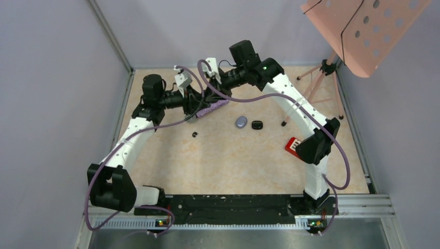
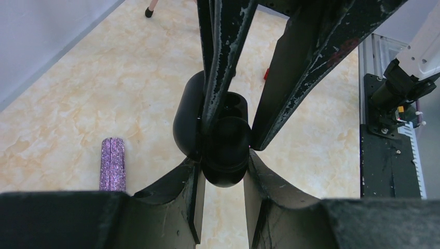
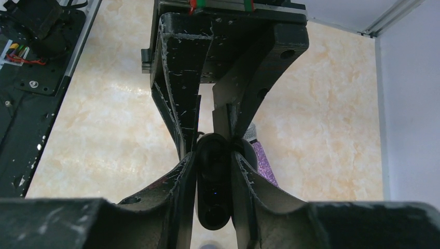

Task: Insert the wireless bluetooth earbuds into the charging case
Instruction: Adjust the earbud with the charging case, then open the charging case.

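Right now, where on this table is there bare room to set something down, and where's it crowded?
Widest bare table: between the arm bases and the lone black earbud, left of the red block. Crowded: far left-centre, where the left gripper and right gripper hold a black case by the glitter microphone, and the grey case beside a second black case.

Case point(image 2: 225, 153) between left fingers point(image 2: 174, 199); earbud point(image 1: 195, 134) on table point(image 1: 233, 166), left of second case point(image 1: 241, 122).
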{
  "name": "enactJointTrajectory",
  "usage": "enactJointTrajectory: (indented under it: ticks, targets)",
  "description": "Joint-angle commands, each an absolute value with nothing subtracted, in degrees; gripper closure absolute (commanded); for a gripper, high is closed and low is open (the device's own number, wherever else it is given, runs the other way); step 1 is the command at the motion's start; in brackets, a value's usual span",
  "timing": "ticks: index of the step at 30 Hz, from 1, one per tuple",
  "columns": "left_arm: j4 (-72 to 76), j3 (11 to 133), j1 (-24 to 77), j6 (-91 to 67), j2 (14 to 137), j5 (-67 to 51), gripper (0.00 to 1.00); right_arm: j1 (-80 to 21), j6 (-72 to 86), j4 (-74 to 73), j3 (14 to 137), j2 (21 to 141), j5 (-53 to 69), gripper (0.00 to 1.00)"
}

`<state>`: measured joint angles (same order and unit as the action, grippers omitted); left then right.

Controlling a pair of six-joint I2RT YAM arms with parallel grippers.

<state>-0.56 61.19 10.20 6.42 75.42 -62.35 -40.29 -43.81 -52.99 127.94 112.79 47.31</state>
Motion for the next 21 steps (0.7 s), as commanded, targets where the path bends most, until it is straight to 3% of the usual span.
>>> enactJointTrajectory:
  ticks: [1,14,18,21]
  targets:
    - [0.3,63.9,10.4,9.4,74.4,-64.9,1.0,-40.5,-42.3,-50.9,130.8,110.1,45.5,0.68]
    - [-0.9,64.2,10.4,9.2,74.8,-65.1,1.0,-37.7,-33.0,-38.3,123.0,105.2,44.2,0.61]
    - [-1.0,64.4,10.3,8.7,74.9,-64.9,1.0,-37.6,-33.0,-38.5,122.4,104.6,45.8,0.46]
    - [-0.5,64.2,10.3,7.8,74.8,-65.0,1.0,-37.6,-34.3,-39.5,120.6,103.9,47.3,0.42]
